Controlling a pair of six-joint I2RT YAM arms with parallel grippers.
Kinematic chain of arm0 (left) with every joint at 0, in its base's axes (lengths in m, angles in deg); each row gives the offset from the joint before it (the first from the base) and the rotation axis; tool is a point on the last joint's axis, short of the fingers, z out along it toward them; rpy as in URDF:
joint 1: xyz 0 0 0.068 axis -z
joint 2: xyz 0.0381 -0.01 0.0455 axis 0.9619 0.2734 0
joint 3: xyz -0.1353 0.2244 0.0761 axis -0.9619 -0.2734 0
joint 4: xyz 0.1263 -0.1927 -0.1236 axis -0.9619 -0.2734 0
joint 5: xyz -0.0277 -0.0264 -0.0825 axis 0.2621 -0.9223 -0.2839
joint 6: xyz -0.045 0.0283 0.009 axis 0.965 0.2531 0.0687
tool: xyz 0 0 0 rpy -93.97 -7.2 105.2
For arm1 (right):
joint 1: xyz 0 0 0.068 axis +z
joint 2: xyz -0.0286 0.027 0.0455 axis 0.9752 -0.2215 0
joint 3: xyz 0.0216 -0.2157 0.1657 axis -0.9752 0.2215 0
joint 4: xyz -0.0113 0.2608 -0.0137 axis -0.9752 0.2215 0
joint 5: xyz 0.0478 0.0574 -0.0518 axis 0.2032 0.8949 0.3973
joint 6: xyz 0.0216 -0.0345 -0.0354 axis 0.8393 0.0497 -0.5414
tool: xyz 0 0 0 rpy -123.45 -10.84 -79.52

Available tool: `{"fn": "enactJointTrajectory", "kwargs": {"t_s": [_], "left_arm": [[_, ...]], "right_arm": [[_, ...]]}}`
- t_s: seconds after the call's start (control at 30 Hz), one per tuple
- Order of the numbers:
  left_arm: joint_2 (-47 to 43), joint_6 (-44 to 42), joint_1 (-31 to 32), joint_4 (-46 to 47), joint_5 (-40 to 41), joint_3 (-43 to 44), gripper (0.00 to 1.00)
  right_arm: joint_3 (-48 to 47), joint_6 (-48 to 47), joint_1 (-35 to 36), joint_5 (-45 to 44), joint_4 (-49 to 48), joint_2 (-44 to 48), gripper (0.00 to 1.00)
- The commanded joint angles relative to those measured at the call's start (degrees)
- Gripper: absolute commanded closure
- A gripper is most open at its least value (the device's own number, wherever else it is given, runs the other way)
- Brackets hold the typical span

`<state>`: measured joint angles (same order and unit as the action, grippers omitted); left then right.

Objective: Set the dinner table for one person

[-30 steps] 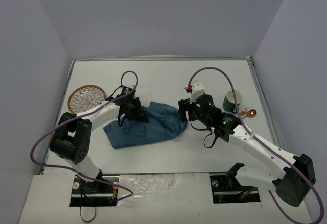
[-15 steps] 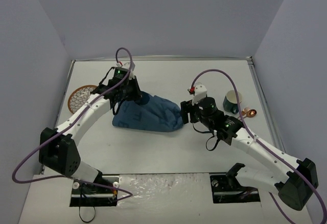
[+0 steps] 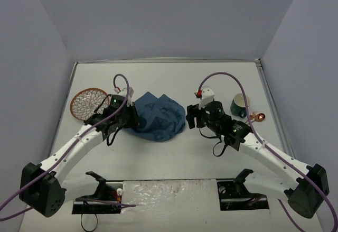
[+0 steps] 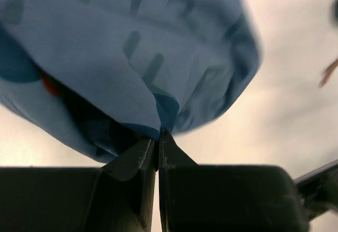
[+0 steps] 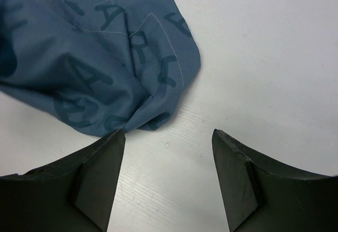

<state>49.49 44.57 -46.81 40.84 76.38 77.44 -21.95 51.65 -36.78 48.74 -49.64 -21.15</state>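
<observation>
The dark blue letter-printed placemat (image 3: 158,118) lies bunched up in the middle of the white dinner table (image 3: 174,158). My left gripper (image 3: 131,119) is at the cloth's left side, shut on a pinched fold of it. In the left wrist view the gripper (image 4: 158,132) has its jaws pressed together on the placemat (image 4: 132,47), which hangs in folds beyond them. My right gripper (image 3: 188,117) hovers open at the cloth's right edge. In the right wrist view this gripper (image 5: 168,137) holds nothing, and the placemat (image 5: 100,73) ends just beside its left finger.
A round plate with an orange lattice pattern (image 3: 88,104) sits at the far left. A green and white mug (image 3: 240,105) and a copper spoon (image 3: 257,117) lie at the right, behind my right arm. Walls enclose the table.
My left gripper closed on the placemat, lifted it toward the back, then drew it nearer and leftward, bunching the cloth. The right arm shifted slightly, then stayed put.
</observation>
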Motion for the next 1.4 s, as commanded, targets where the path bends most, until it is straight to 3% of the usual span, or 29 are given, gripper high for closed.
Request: {"fn": "enactJointTrajectory", "kwargs": {"t_s": [0.0, 0.13, 0.27, 0.37, 0.57, 0.67, 0.83, 1.0, 1.1, 1.13, 1.2, 1.27, 1.37], "left_arm": [[-9.9, 6.8, 1.9, -0.1, 2.0, -11.5, 1.0], [-18.5, 9.9, 2.0, 3.4, 6.5, -16.8, 1.0], [-8.0, 5.0, 1.6, 6.4, 8.9, -8.3, 1.0], [0.8, 2.0, 1.5, 6.5, 6.7, 4.4, 1.0], [2.7, -2.6, 3.9, 7.0, 3.4, 12.9, 1.0], [0.8, -4.4, 6.5, 7.8, 3.0, 11.5, 1.0], [-1.3, 0.1, 14.7, 11.2, 1.3, 3.1, 1.0], [-2.0, 0.5, 25.1, 9.1, 6.3, -4.2, 0.96], [-1.8, -1.0, 26.9, 7.0, 7.1, -4.3, 0.77], [-2.0, -1.5, 27.1, 6.1, 7.3, -3.5, 0.61], [-3.3, -2.0, 27.1, 4.3, 9.9, -2.5, 0.45], [-5.9, -0.9, 26.9, 2.2, 15.1, -2.1, 0.18], [-10.7, 1.8, 26.1, -1.6, 21.9, -2.2, 0.04]], "right_arm": [[0.1, 0.4, -0.4, 0.6, -3.9, -1.0, 0.37], [-0.6, 0.0, -0.5, 0.4, -4.2, -2.6, 0.37], [-2.1, -0.7, -0.6, -0.4, -4.4, -3.9, 0.37], [-3.0, -0.9, -0.7, -0.6, -4.4, -4.2, 0.37], [-1.8, 0.7, -0.7, -2.0, -4.2, -0.9, 0.37], [-0.4, 1.5, -0.8, -4.2, -4.4, 1.2, 0.37], [1.2, 2.3, -0.7, -6.3, -4.3, 3.2, 0.37], [1.4, 2.5, -0.7, -5.6, -4.5, 2.8, 0.37], [0.4, 1.8, -0.7, -4.3, -5.0, 1.1, 0.37], [-0.3, 1.6, -0.8, -3.7, -5.2, 0.4, 0.37], [-2.5, 0.7, -0.7, -1.3, -5.3, -1.5, 0.36], [-4.7, -0.4, -0.7, 1.5, -5.3, -3.8, 0.36], [-8.1, -1.5, -0.5, 6.7, -5.4, -8.0, 0.36]]}}
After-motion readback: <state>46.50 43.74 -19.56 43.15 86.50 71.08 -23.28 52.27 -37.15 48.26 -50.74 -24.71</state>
